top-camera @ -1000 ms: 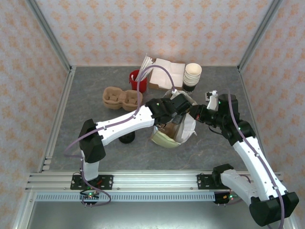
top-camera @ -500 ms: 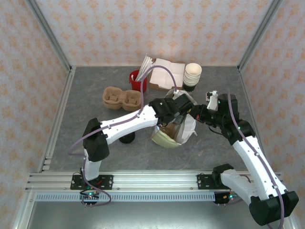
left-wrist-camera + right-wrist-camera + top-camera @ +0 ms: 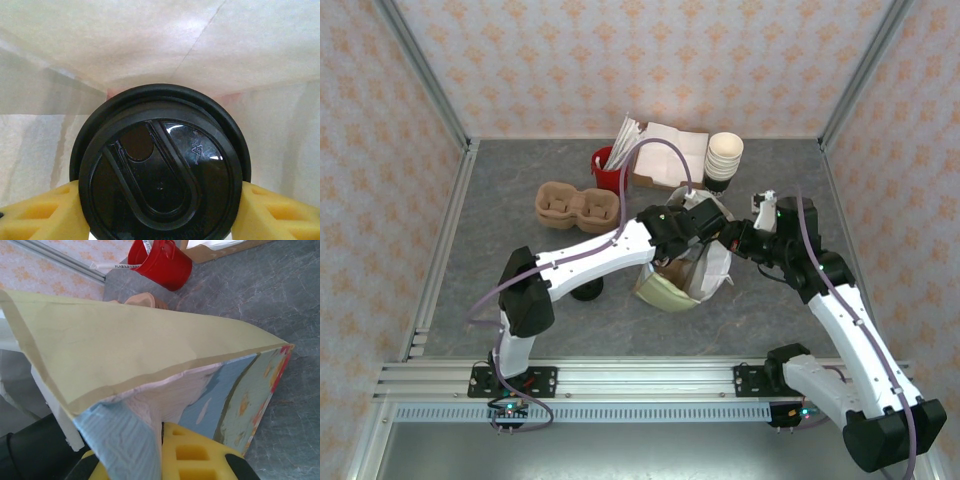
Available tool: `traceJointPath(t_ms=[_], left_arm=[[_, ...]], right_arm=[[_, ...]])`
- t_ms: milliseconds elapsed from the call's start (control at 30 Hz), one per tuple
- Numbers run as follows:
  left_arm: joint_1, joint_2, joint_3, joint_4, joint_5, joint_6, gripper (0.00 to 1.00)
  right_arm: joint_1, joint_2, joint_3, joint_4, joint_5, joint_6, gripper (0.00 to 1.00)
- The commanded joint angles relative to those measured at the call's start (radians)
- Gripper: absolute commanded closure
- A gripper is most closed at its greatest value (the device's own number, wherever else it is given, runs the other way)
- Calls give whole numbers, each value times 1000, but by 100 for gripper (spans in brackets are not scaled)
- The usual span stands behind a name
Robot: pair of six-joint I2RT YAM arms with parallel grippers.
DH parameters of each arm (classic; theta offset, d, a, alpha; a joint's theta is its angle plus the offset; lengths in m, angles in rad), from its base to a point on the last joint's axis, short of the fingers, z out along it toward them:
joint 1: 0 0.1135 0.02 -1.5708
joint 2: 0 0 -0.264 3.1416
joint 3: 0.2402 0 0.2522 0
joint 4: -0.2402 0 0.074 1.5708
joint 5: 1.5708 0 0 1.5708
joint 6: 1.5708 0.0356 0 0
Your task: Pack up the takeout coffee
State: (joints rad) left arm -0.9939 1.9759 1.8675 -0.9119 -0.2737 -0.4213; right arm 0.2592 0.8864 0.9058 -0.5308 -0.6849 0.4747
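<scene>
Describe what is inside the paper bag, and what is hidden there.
Inside the paper bag, the takeout coffee shows its black lid, gripped at both sides by the left pincer. The cup's sides and the bag's bottom are hidden under the lid.

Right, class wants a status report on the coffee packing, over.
Left gripper clamps black-lidded disposable cup, inside pale paper bag. Right gripper shut on bag's rim, holding it open. No obstruction seen.

Swings the left elbow [image 3: 525, 298] rightward, easing the left gripper [image 3: 688, 240] and its clamped takeout coffee [image 3: 160, 170] slightly further into the paper bag [image 3: 710, 272].
</scene>
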Motion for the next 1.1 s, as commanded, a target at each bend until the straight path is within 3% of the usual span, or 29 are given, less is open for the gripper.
traceJointPath(t_ms=[0,233,633,1067], left_arm=[[9,35,-14,-72,-49,-11,35],[11,66,-15,-86,-25,-23,35],[52,61,-79,-50,62,-55,35],[93,75,-126,-38,152,-80,35]], right_arm=[[8,-3,47,25,-46,6,100],[7,43,69,32,-48,20,99],[8,72,112,34,-45,7,70],[-2,-19,123,-52,46,-29,67]])
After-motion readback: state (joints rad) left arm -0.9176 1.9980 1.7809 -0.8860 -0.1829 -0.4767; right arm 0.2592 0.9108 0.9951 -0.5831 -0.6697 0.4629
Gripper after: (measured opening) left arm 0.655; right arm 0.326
